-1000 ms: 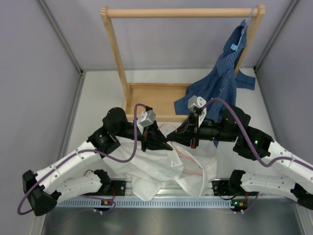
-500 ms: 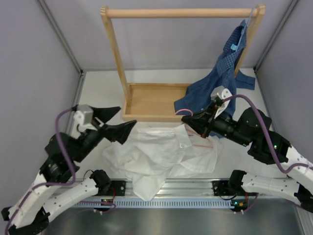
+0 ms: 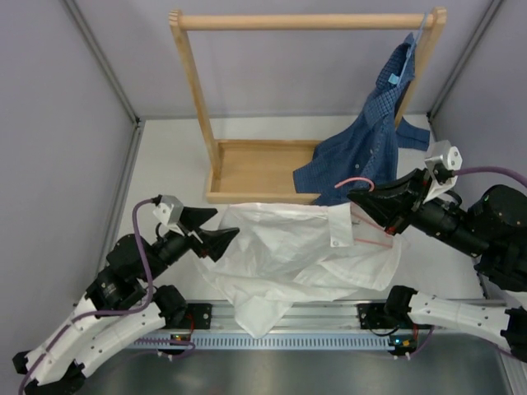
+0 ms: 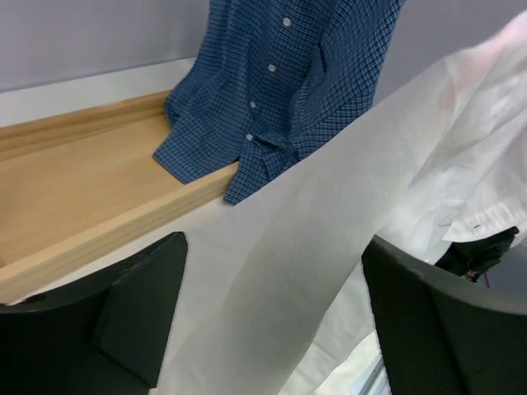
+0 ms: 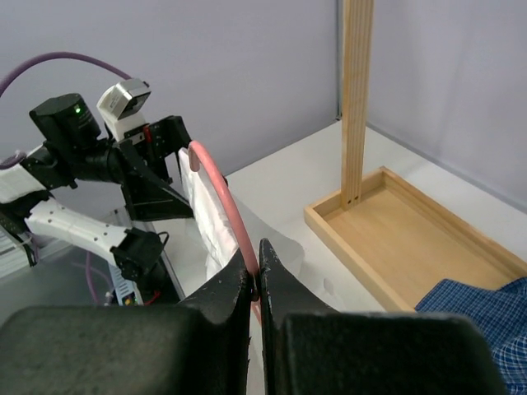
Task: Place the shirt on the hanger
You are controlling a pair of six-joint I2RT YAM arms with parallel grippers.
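The white shirt (image 3: 288, 251) hangs stretched between the two arms, its lower part bunched on the table. My right gripper (image 3: 362, 202) is shut on the pink hanger (image 3: 356, 181), pinching the wire (image 5: 222, 189) just below the hook. The rest of the hanger (image 3: 375, 243) runs inside the shirt. My left gripper (image 3: 218, 241) sits at the shirt's left edge with its jaws wide apart. In the left wrist view a band of shirt (image 4: 329, 181) passes between the fingers of the left gripper (image 4: 276, 271) without being pinched. The shirt (image 5: 202, 214) drapes down from the hanger.
A wooden rack stands at the back, with a base tray (image 3: 255, 169) and a top bar (image 3: 305, 20). A dark blue checked shirt (image 3: 362, 144) hangs from its right end and spills into the tray (image 4: 74, 181). Grey walls close both sides.
The left gripper let go of the shirt, swung out left, then came back to its left edge. The right gripper pulled up and to the right with the hanger, stretching the shirt.
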